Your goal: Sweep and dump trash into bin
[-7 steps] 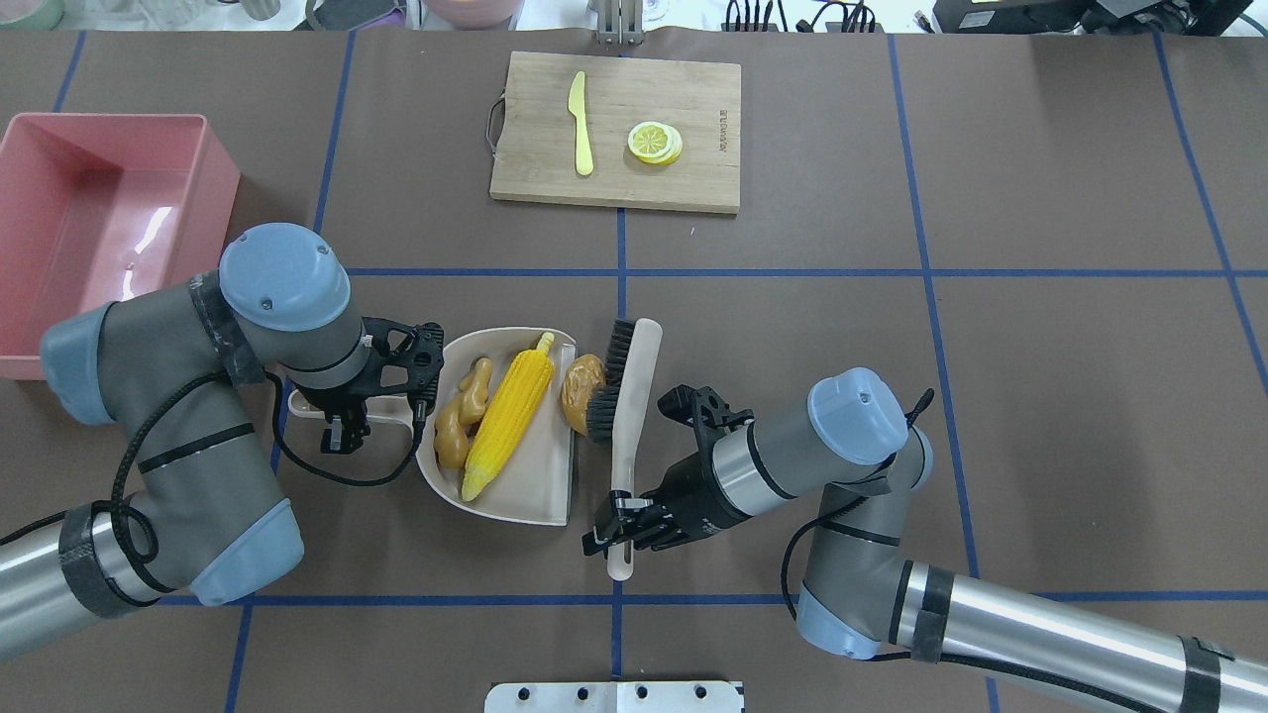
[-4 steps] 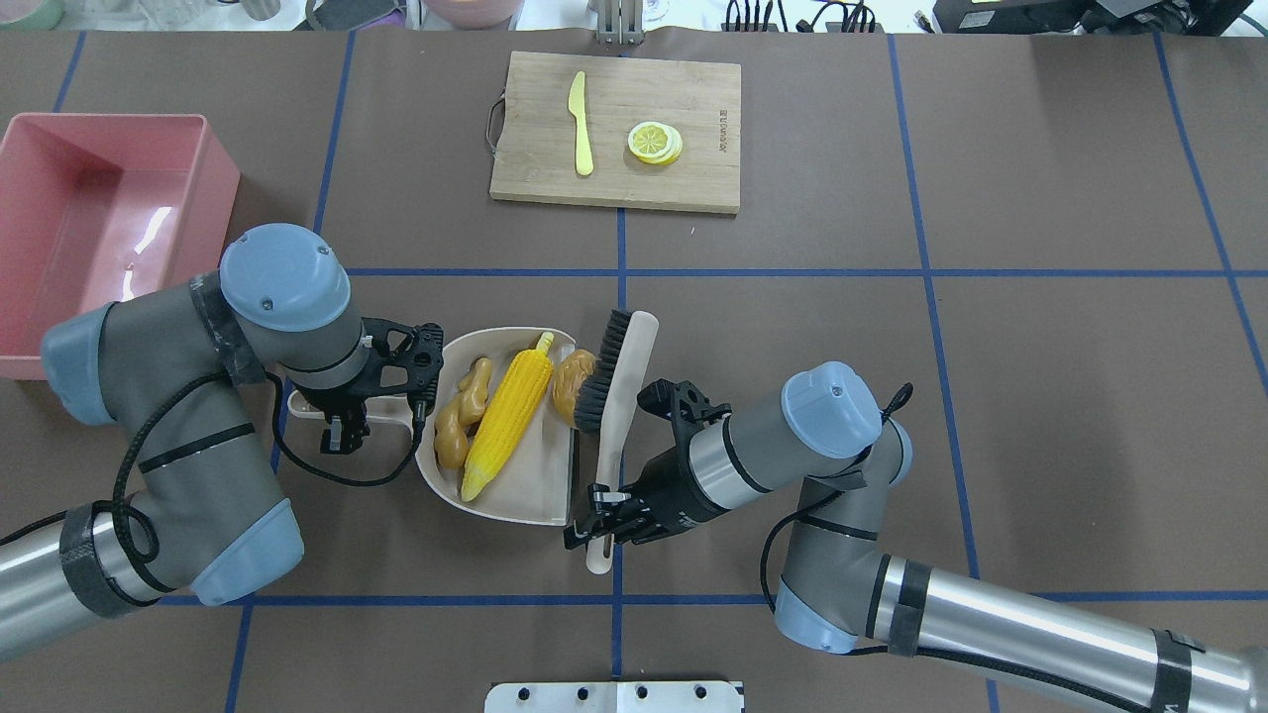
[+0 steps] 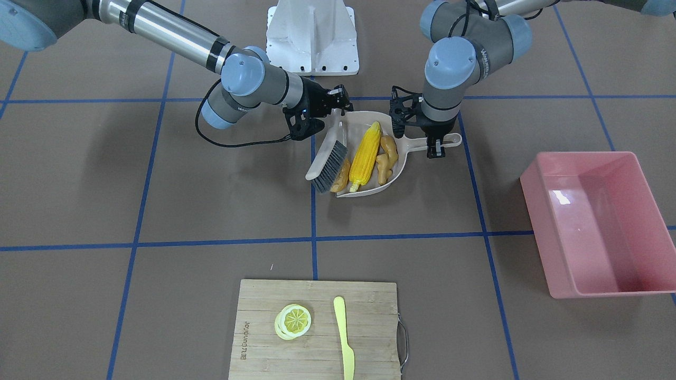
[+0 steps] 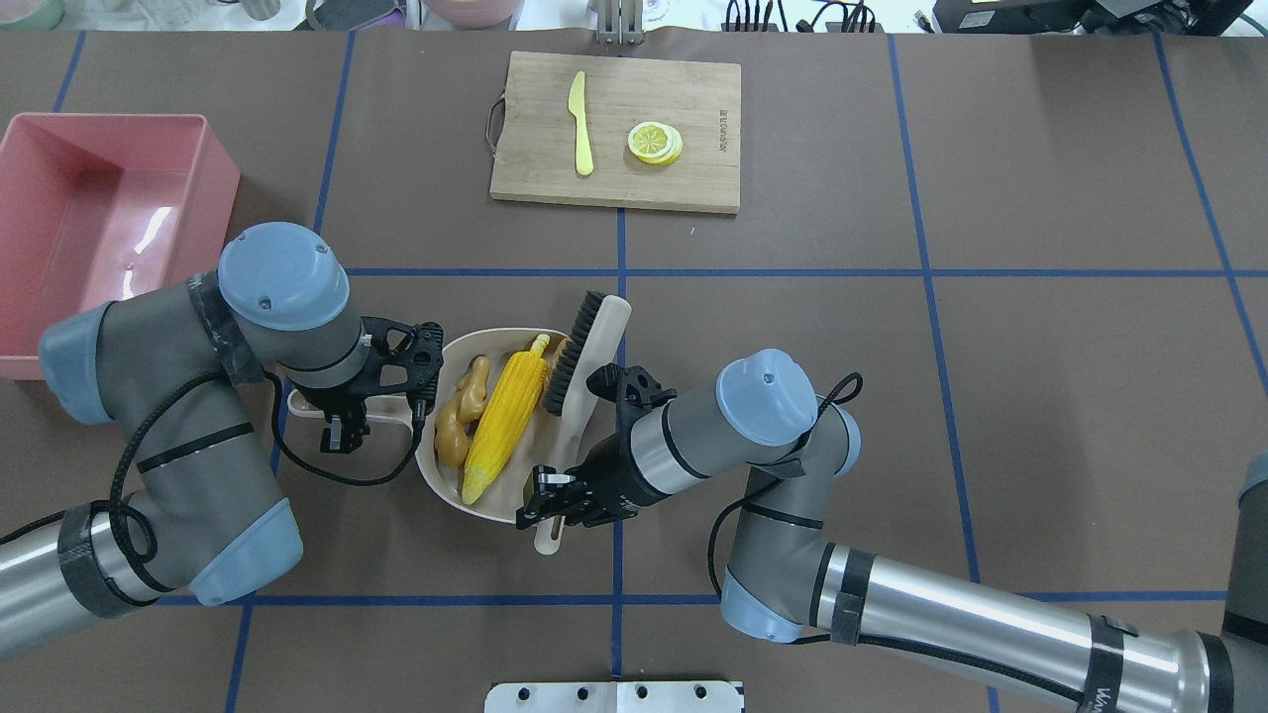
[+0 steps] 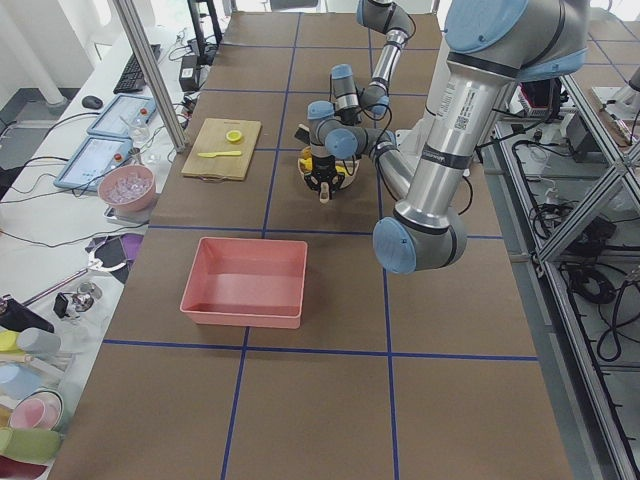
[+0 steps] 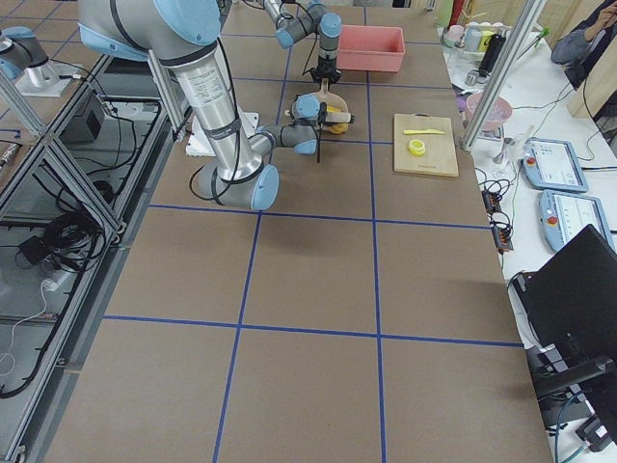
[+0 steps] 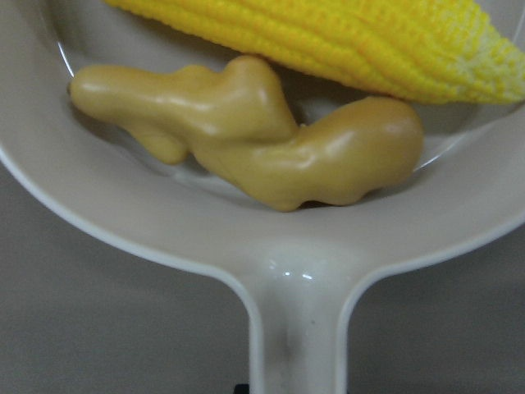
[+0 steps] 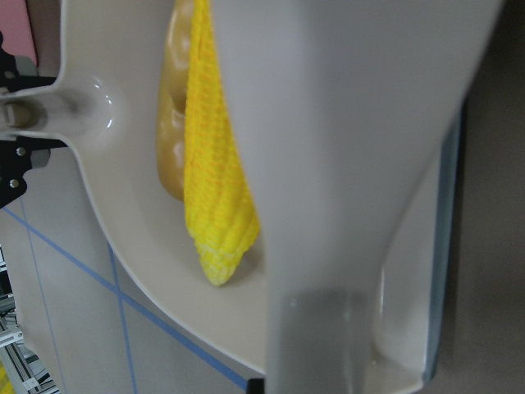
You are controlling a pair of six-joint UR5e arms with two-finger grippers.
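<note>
The beige dustpan (image 4: 525,451) lies mid-table with the yellow corn cob (image 4: 507,414) and the tan ginger root (image 4: 461,411) inside it. My left gripper (image 4: 342,421) is shut on the dustpan's handle (image 3: 449,140). A brush (image 4: 580,361) stands over the pan's open edge, its handle held by my shut right gripper (image 4: 553,495). The brown potato (image 3: 341,178) sits just inside the pan against the bristles; the overhead view hides it. The pink bin (image 4: 213,178) stands at the far left, nothing in it. The left wrist view shows the ginger root (image 7: 254,131) close up.
A wooden cutting board (image 4: 693,99) at the far middle carries a pale yellow knife (image 4: 580,124) and a lemon slice (image 4: 654,142). A metal mounting plate (image 4: 614,696) sits at the near edge. My left arm's elbow lies between the bin and the dustpan.
My right arm has swept the brush leftward, pushing the potato over the open edge into the dustpan. The left arm and dustpan have stayed still.
</note>
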